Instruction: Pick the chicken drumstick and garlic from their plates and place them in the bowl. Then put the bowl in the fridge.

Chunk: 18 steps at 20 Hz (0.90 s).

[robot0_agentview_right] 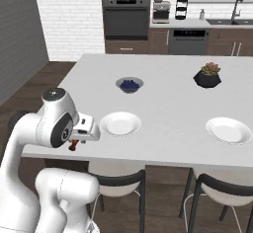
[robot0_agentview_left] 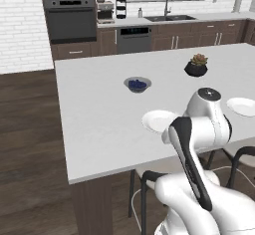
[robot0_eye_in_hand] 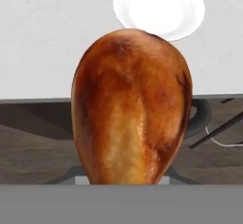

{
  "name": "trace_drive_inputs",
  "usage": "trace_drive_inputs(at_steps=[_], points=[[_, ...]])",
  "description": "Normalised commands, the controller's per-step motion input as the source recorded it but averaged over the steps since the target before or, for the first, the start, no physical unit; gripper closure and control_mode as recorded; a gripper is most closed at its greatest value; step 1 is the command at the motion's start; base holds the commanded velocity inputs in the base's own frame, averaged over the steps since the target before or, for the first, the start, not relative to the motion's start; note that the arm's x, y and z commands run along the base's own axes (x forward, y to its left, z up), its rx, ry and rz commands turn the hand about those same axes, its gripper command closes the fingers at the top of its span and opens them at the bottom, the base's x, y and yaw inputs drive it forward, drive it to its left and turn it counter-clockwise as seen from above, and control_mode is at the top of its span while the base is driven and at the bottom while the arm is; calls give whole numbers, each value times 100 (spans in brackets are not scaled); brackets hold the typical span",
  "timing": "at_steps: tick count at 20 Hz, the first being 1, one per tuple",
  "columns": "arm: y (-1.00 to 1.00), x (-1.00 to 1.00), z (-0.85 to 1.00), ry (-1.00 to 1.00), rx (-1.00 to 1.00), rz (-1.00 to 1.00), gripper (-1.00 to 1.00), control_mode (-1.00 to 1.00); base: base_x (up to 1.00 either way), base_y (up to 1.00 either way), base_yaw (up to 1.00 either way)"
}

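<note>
The chicken drumstick [robot0_eye_in_hand: 130, 109], orange-brown and glossy, hangs close in front of the hand camera with its fat end up. My gripper [robot0_agentview_right: 76, 140] is shut on it. A small dark red bit of the drumstick [robot0_agentview_right: 74, 146] shows under the hand. The hand hovers at the near edge of the island, just left of a bare white plate [robot0_agentview_right: 120, 123] [robot0_agentview_left: 159, 121] [robot0_eye_in_hand: 159, 7]. The other white plate [robot0_agentview_right: 228, 130] [robot0_agentview_left: 244, 107] lies bare further right. The garlic and the fridge are out of view.
A small bowl of blue berries [robot0_agentview_right: 129, 84] [robot0_agentview_left: 137, 84] and a black succulent planter [robot0_agentview_right: 207, 76] [robot0_agentview_left: 196, 67] stand mid-island. Stools [robot0_agentview_right: 118, 180] are tucked under the island's near edge [robot0_agentview_right: 163, 163]. An oven wall and a sink counter run along the back.
</note>
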Motion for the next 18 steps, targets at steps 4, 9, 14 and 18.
trace_drive_inputs(at_steps=[4,9,14,18], points=[[0,0,0,0,0,0,100,-100,0,0,0],[0,-2,0,0,0,0,100,100,-11,0,0],[0,0,0,0,0,0,100,100,-36,-13,-6],[0,0,0,0,0,0,100,100,-8,-53,-1]])
